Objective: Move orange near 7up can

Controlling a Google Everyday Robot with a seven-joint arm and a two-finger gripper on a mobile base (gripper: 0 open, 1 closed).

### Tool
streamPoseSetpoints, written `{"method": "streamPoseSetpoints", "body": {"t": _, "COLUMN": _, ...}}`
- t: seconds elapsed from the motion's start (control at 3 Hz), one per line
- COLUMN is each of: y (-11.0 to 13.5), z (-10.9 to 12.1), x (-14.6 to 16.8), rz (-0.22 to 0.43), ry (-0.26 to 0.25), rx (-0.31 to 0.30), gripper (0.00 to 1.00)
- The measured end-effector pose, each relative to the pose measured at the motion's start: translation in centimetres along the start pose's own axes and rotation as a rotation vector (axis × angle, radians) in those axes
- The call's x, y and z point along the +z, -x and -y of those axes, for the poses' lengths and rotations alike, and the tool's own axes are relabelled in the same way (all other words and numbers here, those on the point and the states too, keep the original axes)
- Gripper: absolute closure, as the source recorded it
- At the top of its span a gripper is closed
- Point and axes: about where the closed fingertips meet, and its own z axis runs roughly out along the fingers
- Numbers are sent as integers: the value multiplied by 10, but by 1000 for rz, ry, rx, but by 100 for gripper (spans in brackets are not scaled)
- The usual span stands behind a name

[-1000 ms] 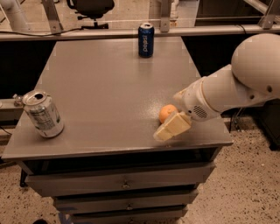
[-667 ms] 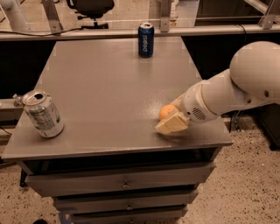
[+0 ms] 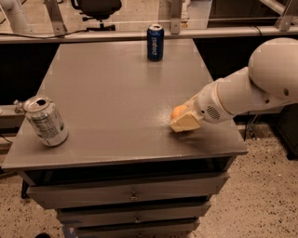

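The orange (image 3: 176, 111) sits on the grey table (image 3: 107, 93) near its right front edge, partly hidden by my gripper. My gripper (image 3: 184, 119), cream coloured at the end of the white arm (image 3: 242, 93), reaches in from the right and sits right at the orange, covering its near right side. The 7up can (image 3: 45, 121), silvery with a white label panel and an opened top, stands tilted at the table's front left, far from the orange.
A dark blue Pepsi can (image 3: 155, 42) stands at the table's back edge, right of centre. Drawers (image 3: 130, 195) lie below the table front. A chair base (image 3: 95, 9) and rails are behind the table.
My gripper has closed in on the orange from the front right and now covers more of it. The orange and both cans stay about where they were.
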Motion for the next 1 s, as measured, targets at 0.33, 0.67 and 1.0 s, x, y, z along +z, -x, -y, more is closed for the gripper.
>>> {"method": "streamPoseSetpoints", "body": {"t": 0.33, "y": 34, "z": 36, "x": -50, "rz": 71, "ry": -40, "rx": 48, "gripper": 100}}
{"method": "streamPoseSetpoints", "body": {"t": 0.67, "y": 34, "z": 36, "x": -50, "rz": 71, "ry": -40, "rx": 47, "gripper": 100}}
{"method": "streamPoseSetpoints", "body": {"t": 1.0, "y": 52, "z": 34, "x": -43, "rz": 106, "ry": -35, "rx": 43, "gripper": 100}}
